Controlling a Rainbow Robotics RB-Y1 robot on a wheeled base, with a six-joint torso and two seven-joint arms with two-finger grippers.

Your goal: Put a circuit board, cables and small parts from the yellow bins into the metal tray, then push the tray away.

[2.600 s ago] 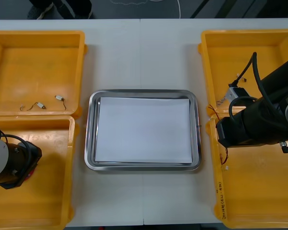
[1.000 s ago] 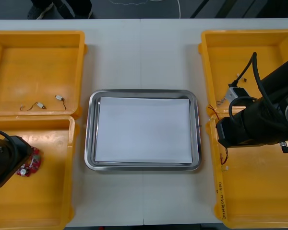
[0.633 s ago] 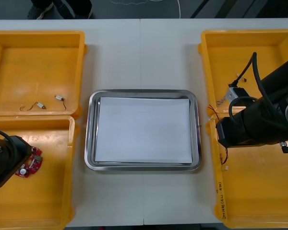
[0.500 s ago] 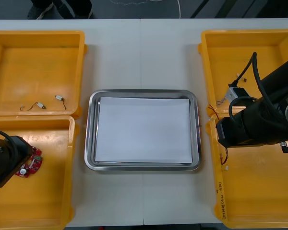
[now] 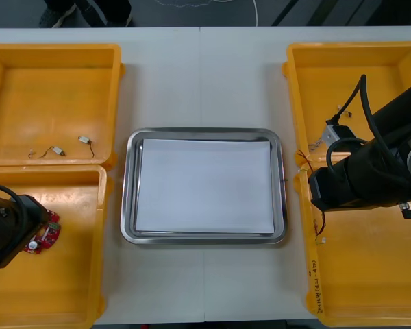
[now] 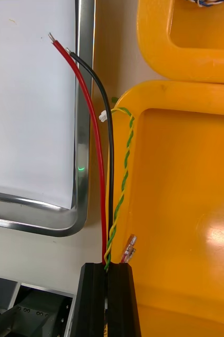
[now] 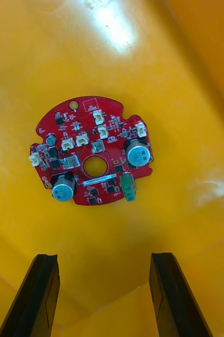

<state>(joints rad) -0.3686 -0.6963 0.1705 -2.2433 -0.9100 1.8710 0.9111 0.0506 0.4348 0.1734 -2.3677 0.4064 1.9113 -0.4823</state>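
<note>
- Centring matters on descent: spread left hand (image 7: 104,260) hovers over round red circuit board (image 7: 85,152) in yellow plastic bin (image 5: 61,288), 8 o'clock of shiny metal tray (image 5: 127,205).
- Right hand (image 6: 108,274), at 3 o'clock, pinches red and black cables (image 6: 102,221).

The table (image 5: 205,75) holds yellow bins (image 5: 55,48) flanking a metal tray (image 5: 205,131).
</note>
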